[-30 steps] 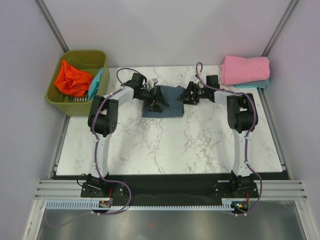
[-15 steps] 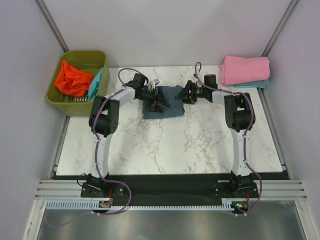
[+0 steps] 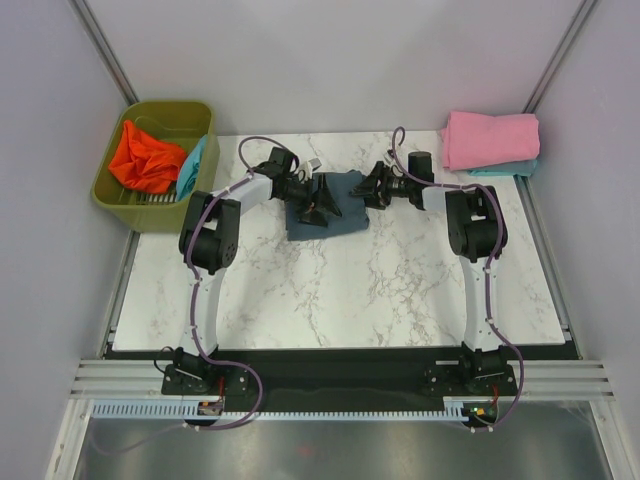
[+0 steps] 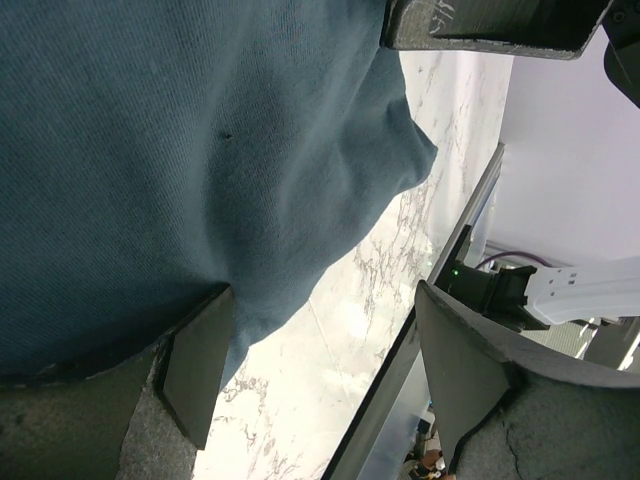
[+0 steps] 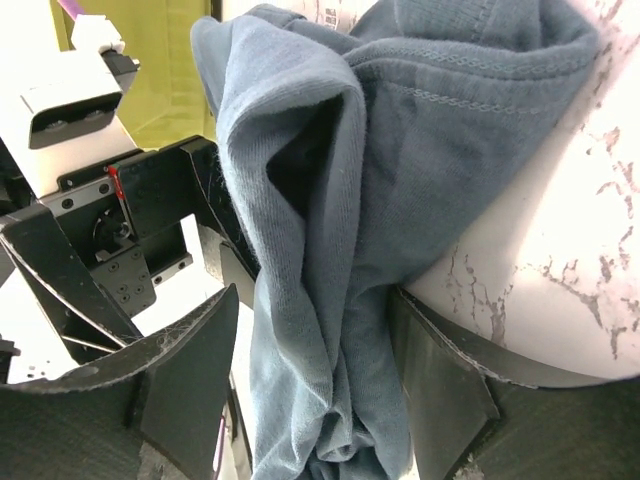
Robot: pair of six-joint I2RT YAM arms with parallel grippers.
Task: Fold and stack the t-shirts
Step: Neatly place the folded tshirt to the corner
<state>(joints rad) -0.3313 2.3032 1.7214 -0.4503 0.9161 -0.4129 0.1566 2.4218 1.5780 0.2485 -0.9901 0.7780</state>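
1. Top view: the slate blue-grey t-shirt (image 3: 340,218) lies soft and rumpled at the far middle of the marble table (image 3: 330,290). The left gripper (image 3: 320,198) is over its left part and the right gripper (image 3: 369,188) is at its right edge. Far right, a folded pink t-shirt (image 3: 490,138) sits on a teal t-shirt (image 3: 505,170). An orange-red t-shirt (image 3: 145,158) is crumpled in the olive bin (image 3: 110,180).
2. Left wrist: fine knit cloth fills the upper frame and is cut off there. The jaws are wide apart with bare marble between them, and the cloth brushes one finger (image 4: 195,365).
3. Right wrist: a thick fold with a stitched hem runs between the spread jaws. It presses against one finger (image 5: 440,385), with a sliver of gap at the other. Its lower end is out of frame.
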